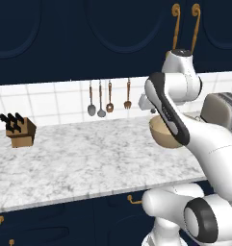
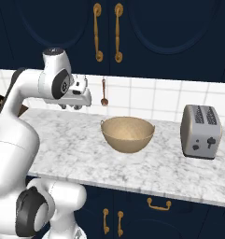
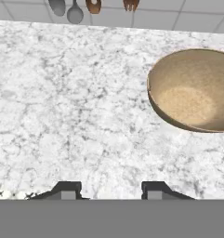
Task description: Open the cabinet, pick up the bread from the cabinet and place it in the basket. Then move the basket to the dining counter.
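The pincer (image 3: 106, 188) hangs above the marble counter (image 3: 76, 116) with its fingers apart and nothing between them. The basket (image 2: 128, 134) stands on the counter, to the right of the pincer and apart from it. The cabinet (image 2: 132, 32) above is closed. The toaster (image 2: 200, 131) stands right of the basket. Utensils (image 1: 101, 98) hang on the tiled wall; a knife block (image 1: 20, 130) is far left. The counter between is free.

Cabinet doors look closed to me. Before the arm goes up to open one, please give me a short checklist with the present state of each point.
1. Cabinet doors shut, handles in front: ok.
2. Gripper open and holding nothing: ok.
3. Basket upright on the counter, nothing in it: ok.
4. Toaster apart from the basket: ok.
5. Bread position: cannot tell, the doors hide it.
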Controlling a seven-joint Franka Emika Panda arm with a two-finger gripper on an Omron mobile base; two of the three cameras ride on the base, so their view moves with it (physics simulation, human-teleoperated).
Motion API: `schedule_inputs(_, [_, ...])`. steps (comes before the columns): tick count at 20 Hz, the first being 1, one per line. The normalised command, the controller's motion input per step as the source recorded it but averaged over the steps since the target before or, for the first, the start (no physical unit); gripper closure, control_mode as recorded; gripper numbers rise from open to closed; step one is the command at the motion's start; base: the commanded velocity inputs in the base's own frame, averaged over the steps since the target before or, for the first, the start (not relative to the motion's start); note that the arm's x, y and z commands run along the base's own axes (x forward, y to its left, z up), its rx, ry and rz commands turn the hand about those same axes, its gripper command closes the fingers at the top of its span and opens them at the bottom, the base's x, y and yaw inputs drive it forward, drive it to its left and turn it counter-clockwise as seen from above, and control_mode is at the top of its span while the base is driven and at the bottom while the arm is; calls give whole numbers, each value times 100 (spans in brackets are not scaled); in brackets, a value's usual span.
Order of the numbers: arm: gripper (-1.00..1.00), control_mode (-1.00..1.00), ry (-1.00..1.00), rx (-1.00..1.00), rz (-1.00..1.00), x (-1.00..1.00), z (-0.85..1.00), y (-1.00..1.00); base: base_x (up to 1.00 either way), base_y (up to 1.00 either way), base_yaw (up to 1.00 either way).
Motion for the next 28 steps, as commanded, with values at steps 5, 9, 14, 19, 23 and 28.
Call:
schedule_inputs(5, [-100,-100,-10,0,-1,-59,0,-6,0,0,0])
schedule_inputs(9, [-100,-100,-10,0,-1,-78,51,-85,0,0,0])
schedule_inputs(14, [-100,-100,-23,4,0,-45,77,-81,0,0,0])
schedule_inputs(19, [-100,-100,-40,6,1,-4,86,-62,0,0,0])
schedule_inputs(23, [-100,-100,-21,0,-6,5,77,-32,0,0,0])
schedule_inputs(28, [-100,-100,-12,0,-12,31,57,-17,0,0,0])
